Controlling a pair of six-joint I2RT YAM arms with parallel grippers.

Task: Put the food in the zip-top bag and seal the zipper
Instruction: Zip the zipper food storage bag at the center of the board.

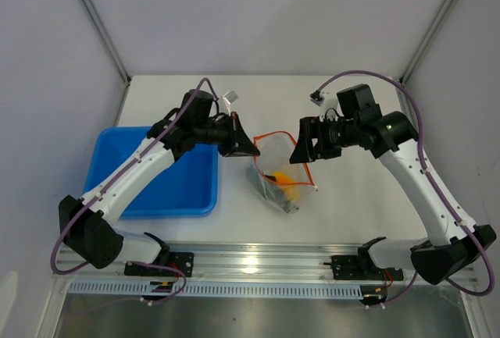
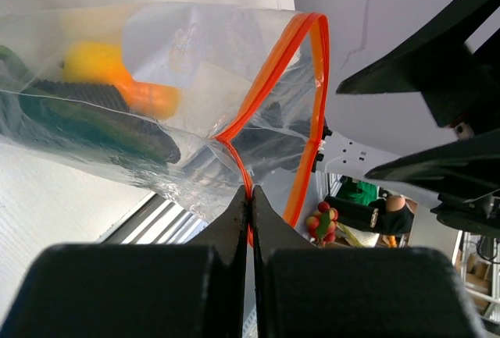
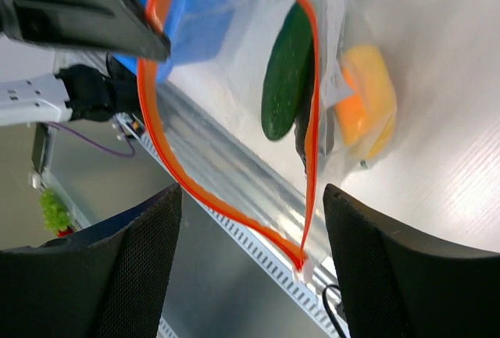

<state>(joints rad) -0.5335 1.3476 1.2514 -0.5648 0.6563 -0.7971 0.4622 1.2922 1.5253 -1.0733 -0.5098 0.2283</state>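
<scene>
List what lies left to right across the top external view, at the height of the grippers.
blue tray → left gripper → zip-top bag → right gripper

**Place:** robot lab, enclosed bench cell.

**Evidence:**
- White table, walled at the back and both sides by plain white panels set in aluminium posts.
- Aluminium rail along the near edge, carrying the bolted bases of the left arm and right arm.
- Slotted cable duct just in front of the rail.
- Purple cables looped along both arms.
- Blue tray on the table, left side.
- The left wrist view shows blurred room clutter beyond the cell. Some of it is red and green, but it is too indistinct to identify.
</scene>
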